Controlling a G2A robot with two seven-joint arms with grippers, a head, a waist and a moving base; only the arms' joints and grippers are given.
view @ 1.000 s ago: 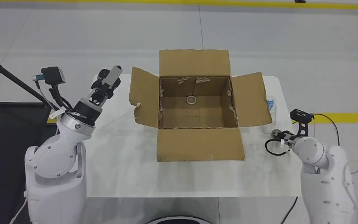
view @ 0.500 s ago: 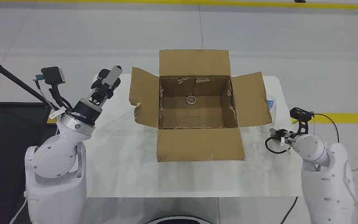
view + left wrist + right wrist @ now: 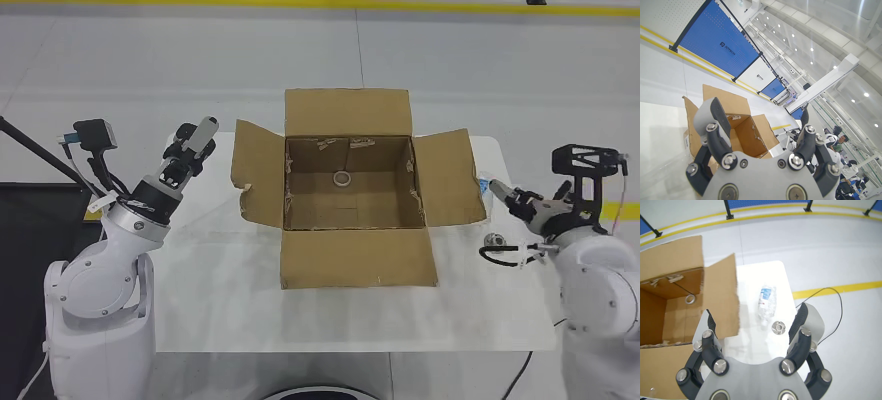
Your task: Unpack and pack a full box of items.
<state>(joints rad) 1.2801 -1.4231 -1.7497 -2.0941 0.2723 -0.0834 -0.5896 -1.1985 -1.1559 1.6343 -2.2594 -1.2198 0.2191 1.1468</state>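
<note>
Right of the box (image 3: 348, 190): plastic bottle (image 3: 767, 303) lying on bench (image 3: 772, 275), right tool (image 3: 756, 315) spread, empty, near it | left of box: left tool (image 3: 761, 108) spread, empty | risk: a descending finger may snag the flap (image 3: 721, 294), shifting box.

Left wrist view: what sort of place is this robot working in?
Probably a big industrial hall or robot test floor: a high white ceiling with rows of lights, blue and white partition panels, and yellow lines painted on the pale floor around the table.
</note>
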